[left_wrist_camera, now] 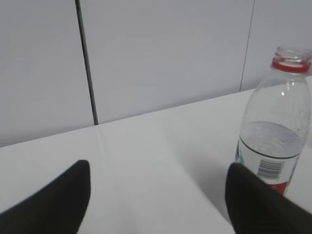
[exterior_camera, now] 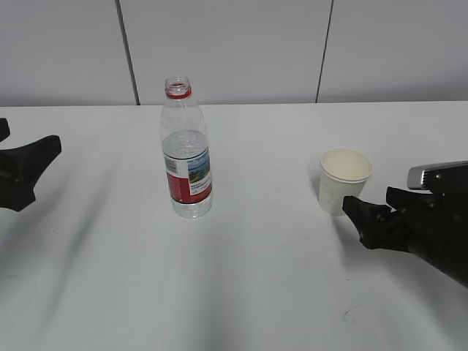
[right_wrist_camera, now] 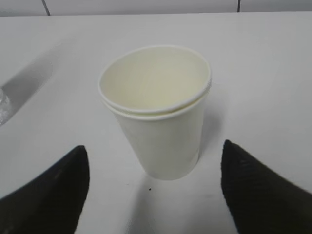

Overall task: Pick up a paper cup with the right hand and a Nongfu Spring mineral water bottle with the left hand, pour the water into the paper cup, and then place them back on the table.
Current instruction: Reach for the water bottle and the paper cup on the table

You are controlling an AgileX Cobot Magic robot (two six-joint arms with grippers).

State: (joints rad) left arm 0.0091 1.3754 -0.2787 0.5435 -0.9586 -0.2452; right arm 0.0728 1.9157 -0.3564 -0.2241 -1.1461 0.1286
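The Nongfu Spring bottle (exterior_camera: pixel 186 157) stands upright and uncapped on the white table (exterior_camera: pixel 241 292), left of centre, about half full of water. The paper cup (exterior_camera: pixel 344 179) stands upright and empty to the right. My left gripper (exterior_camera: pixel 29 139) is open and empty at the left edge, well apart from the bottle. In the left wrist view the gripper (left_wrist_camera: pixel 158 168) is wide open, and the bottle (left_wrist_camera: pixel 278 141) stands beyond its right finger. My right gripper (exterior_camera: pixel 369 199) is open just in front of the cup. In the right wrist view the cup (right_wrist_camera: pixel 156 97) stands between and just beyond the open gripper (right_wrist_camera: pixel 153 148), untouched.
A grey panelled wall (exterior_camera: pixel 234 44) runs behind the table's far edge. The cup's rim shows a double edge, like two nested cups. The bottle's base (right_wrist_camera: pixel 3 107) shows at the left edge of the right wrist view.
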